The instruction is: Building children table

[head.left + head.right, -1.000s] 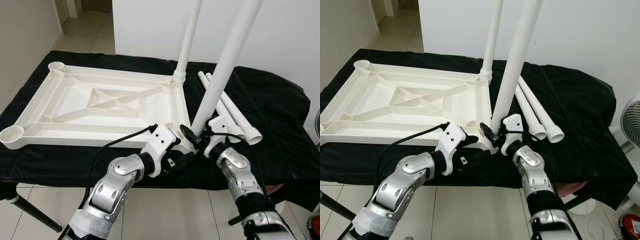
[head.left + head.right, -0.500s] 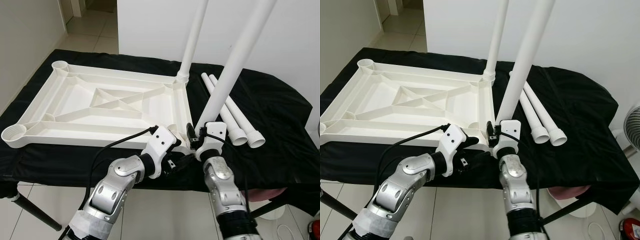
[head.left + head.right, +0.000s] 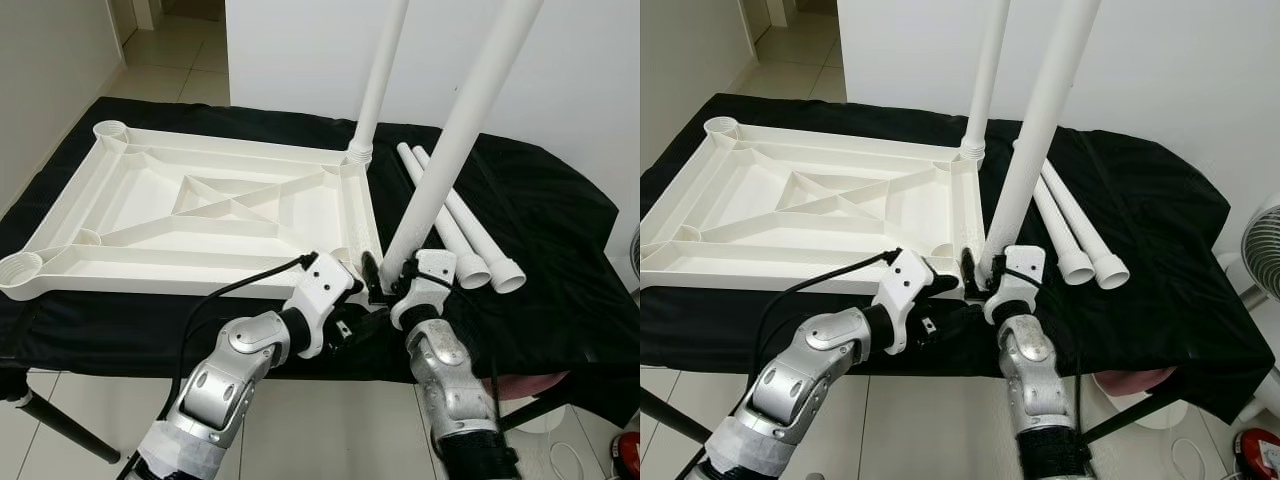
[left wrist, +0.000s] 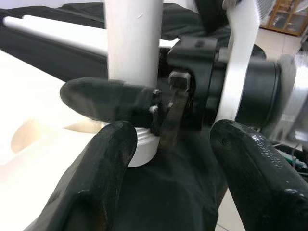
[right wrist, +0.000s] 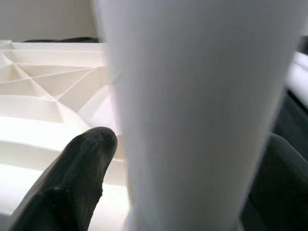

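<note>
The white table top [image 3: 220, 140] lies upside down on a black cloth. One white leg [image 3: 378, 80] stands upright in its far right corner socket. A second leg [image 3: 455, 130] leans to the right with its foot at the near right corner. My right gripper [image 3: 385, 280] is open around this leg just above its base; in the right wrist view the leg [image 5: 192, 106] sits between the fingers [image 5: 72, 178]. My left gripper [image 3: 360, 315] is open beside it at the table's front edge. Its fingers [image 4: 103, 163] flank the leg's threaded end [image 4: 142, 149] without touching it.
Two loose legs [image 3: 455, 215] lie side by side on the cloth to the right of the top. A fan [image 3: 1262, 250] stands off the table's right end, with a red object [image 3: 1260, 455] on the floor near it. A wall is close behind.
My right forearm has swung in from the right to sit under the leaning leg, and its wrist has turned around the leg's base. The left gripper has stayed in place.
</note>
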You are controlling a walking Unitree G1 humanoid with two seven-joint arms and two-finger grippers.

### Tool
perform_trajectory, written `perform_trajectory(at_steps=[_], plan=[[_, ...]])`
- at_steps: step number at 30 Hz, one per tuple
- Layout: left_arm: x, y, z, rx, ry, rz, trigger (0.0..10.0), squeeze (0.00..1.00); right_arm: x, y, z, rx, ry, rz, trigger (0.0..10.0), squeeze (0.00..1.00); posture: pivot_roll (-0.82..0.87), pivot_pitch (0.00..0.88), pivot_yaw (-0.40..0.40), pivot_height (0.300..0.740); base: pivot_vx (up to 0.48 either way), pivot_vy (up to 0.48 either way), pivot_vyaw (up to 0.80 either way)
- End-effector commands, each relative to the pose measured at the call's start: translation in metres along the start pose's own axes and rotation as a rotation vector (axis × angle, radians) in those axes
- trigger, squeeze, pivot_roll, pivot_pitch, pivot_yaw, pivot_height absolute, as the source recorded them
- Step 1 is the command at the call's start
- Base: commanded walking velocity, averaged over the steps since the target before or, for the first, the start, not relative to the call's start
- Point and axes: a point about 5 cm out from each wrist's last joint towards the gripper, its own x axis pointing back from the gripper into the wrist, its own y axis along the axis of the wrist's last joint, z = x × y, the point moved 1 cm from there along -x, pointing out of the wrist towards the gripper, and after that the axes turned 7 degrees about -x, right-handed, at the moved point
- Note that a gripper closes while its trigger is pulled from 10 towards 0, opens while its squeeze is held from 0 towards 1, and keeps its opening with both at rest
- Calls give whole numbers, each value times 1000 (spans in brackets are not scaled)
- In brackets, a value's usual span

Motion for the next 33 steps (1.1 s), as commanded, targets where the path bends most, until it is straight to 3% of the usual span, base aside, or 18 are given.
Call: perform_trajectory(at_steps=[1, 3, 5, 7, 9, 14, 20, 21, 22, 33], plan=[[1, 1, -1, -8, 22, 0, 10000, 0, -2, 7, -5, 30, 88, 7, 10000, 0, -20, 0, -98, 740, 0, 0, 0], [1, 1, -1, -8, 22, 0, 10000, 0, -2, 7, -5, 30, 88, 7, 10000, 0, -20, 0, -98, 740, 0, 0, 0], [1, 1, 0, -12, 21, 1, 10000, 0, -4, 13, -17, 101, 206, 38, 10000, 0, -21, 0, -99, 740, 0, 0, 0], [1, 1, 0, -12, 21, 1, 10000, 0, -4, 13, -17, 101, 206, 38, 10000, 0, -21, 0, -99, 740, 0, 0, 0], [1, 1, 1, -15, 22, 2, 10000, 0, -6, 15, -25, 136, 301, 67, 10000, 0, -20, 0, -98, 740, 0, 0, 0], [1, 2, 0, -12, 18, 3, 10000, 0, -10, 10, -26, 163, 425, 137, 10000, 0, -18, 0, -96, 740, 0, 0, 0], [2, 1, 0, -11, 11, 9, 10000, 0, -12, 6, -27, 163, 456, 175, 10000, 0, -17, 0, -95, 740, 0, 0, 0], [2, 0, 1, -14, 10, 12, 10000, 0, -13, 5, -28, 161, 468, 186, 5569, 0, -15, 0, -93, 740, 0, 0, 0], [2, 0, 3, -21, 11, 17, 10000, 0, -16, 2, -31, 181, 478, 205, 0, 0, -16, 0, -89, 740, 0, 0, 0], [2, 4, 10, -32, 37, 12, 10000, 0, -23, -5, -34, 170, 502, 234, 0, 0, -13, 0, -88, 740, 0, 0, 0]])
